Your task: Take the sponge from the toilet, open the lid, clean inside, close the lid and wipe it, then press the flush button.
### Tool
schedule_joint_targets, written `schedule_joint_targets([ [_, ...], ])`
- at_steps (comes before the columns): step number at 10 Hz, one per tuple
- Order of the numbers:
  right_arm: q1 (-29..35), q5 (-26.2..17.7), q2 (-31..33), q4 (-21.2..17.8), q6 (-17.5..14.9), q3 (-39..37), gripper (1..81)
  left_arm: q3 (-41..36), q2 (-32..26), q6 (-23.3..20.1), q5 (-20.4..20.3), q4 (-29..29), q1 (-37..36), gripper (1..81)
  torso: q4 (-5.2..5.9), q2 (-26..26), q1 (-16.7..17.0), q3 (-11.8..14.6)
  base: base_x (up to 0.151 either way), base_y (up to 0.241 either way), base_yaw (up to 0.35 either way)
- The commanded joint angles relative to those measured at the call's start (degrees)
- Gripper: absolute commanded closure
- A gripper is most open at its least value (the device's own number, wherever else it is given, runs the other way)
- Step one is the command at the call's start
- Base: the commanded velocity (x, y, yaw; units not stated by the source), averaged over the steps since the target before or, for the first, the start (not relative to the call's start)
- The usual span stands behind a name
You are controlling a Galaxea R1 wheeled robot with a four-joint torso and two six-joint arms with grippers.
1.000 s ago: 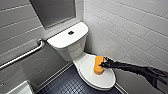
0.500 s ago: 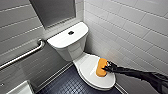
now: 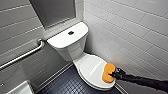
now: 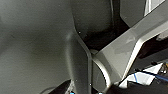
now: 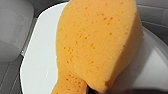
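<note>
Narrow tiled stall: a white toilet (image 3: 72, 47) with its lid (image 3: 91, 70) shut. The right pincer (image 3: 115, 74), pinching the orange sponge (image 3: 108, 72) by its narrow middle, has drawn it from nearer the lid's middle out to the lid's wall-side front rim, probably a pick-up or a wiping stroke. The tiled wall (image 3: 130, 32) stands near beyond that rim; free room lies back across the lid.

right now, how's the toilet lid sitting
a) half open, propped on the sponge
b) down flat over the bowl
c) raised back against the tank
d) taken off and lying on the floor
b: in the head view the lid lies closed and flat over the bowl of the toilet, and the sponge is over its wall-side edge at the right gripper.
</note>
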State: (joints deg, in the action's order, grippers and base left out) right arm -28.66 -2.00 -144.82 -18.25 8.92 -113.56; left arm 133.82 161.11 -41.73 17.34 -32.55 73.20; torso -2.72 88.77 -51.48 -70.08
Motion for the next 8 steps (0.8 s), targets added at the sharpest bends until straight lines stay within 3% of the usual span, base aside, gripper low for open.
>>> schedule_joint_targets([
  [1, -2.1, 1.9, 7.9, -0.7, 0.8, 7.4, 81.1, -1.4, -0.4, -0.1, 6.6, -0.7, 0.6, 1.0, 0.00, 0.0, 0.0, 0.0, 0.000, 0.000, 0.000],
  [4, -8.5, 6.7, 15.6, -0.7, 0.8, 15.6, 81.1, -2.2, -0.4, -0.1, 6.6, -0.7, 0.6, 1.0, 0.00, 0.0, 0.0, 0.0, 0.000, 0.000, 0.000],
  [8, -21.6, 13.7, 26.1, -0.3, 0.7, 24.8, 81.1, -2.2, -0.5, -0.2, 6.6, -0.6, 0.6, 1.0, 0.00, 0.0, 0.0, 0.0, 0.000, 0.000, 0.000],
])
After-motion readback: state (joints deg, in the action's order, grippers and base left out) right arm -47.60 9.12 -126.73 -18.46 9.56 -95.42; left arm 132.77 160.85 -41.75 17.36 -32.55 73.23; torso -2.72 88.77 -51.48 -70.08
